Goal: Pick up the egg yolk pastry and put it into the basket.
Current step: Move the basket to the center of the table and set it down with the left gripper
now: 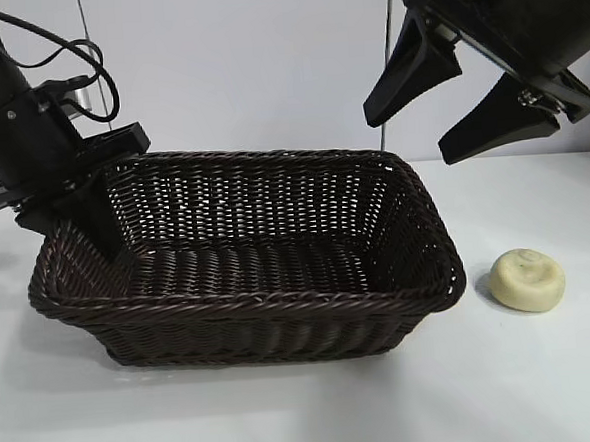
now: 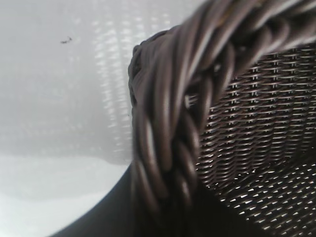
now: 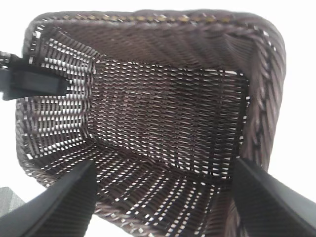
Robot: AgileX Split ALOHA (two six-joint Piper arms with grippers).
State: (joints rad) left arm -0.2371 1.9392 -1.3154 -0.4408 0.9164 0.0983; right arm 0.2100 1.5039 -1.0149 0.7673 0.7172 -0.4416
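No writing, brand or label can be read on anything in these views. The white desk [image 1: 307, 411] fills the lower part of the exterior view and carries everything. The basket [image 1: 251, 314], dark brown wicker with a braided rim, is the largest thing on it and sits at the centre and left of that frame, with nothing lying inside it. The left gripper [image 1: 100, 228] comes in from the upper left and reaches down at the basket's left end, its jaws nearly together on the left rim and wall of the basket; the left wrist view shows only that braided rim [image 2: 168, 128] very close, with the weave and the desk behind it, which the exterior view gives no such near look at. The right gripper [image 1: 448, 106] hangs at the upper right of the exterior view, above the basket's right end, jaws wide apart and holding nothing. Its wrist view looks straight down into the basket's bare woven floor [image 3: 163, 118] and shows the left arm at the far wall. The egg yolk pastry [image 1: 526, 280], small and pale, lies on the desk just right of the basket, seen only in the exterior view.
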